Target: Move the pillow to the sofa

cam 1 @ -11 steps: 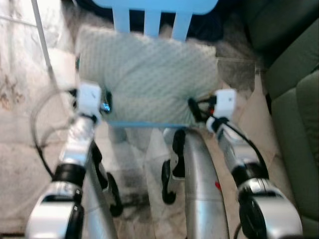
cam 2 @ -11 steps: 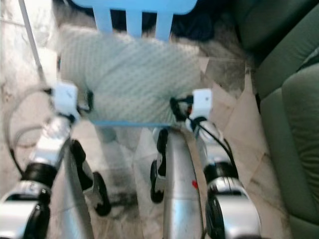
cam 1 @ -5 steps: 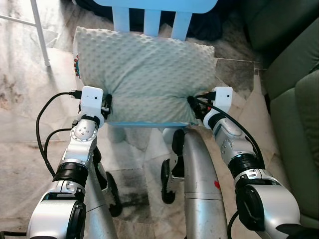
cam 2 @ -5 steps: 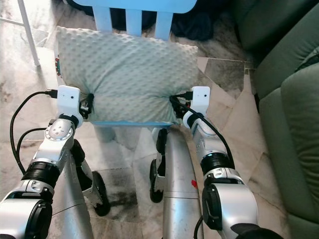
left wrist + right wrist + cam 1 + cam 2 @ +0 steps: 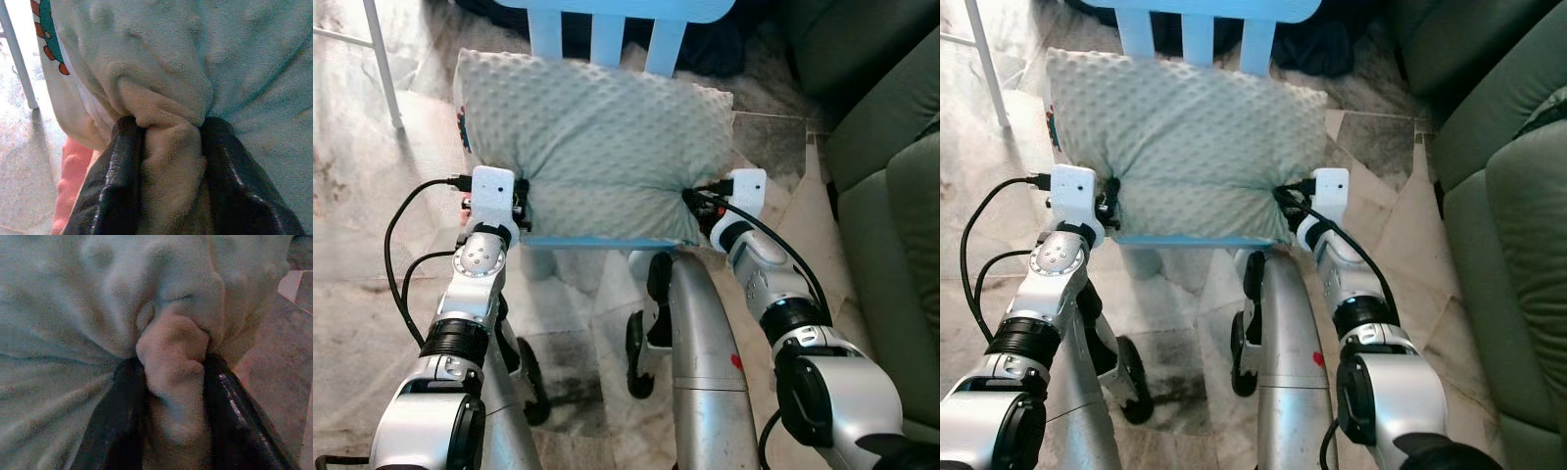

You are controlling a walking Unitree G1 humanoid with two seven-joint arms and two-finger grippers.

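Pillow (image 5: 597, 137) pinched by left tool (image 5: 168, 161) and right tool (image 5: 171, 382) (no writing legible).

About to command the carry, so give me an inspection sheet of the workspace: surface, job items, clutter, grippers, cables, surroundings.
Surface: light blue chair, its seat edge showing under the pillow.
Job's things: pale green dotted pillow lies on the chair; green sofa stands to the robot's right.
Clutter: nothing seen on the chair besides the pillow.
Grippers: left gripper shut on a fold of the pillow's left edge; right gripper shut on a fold of its right edge.
Cables: black cable loops beside the left arm; another runs along the right forearm.
Surroundings: marble tile floor; white pole at far left.
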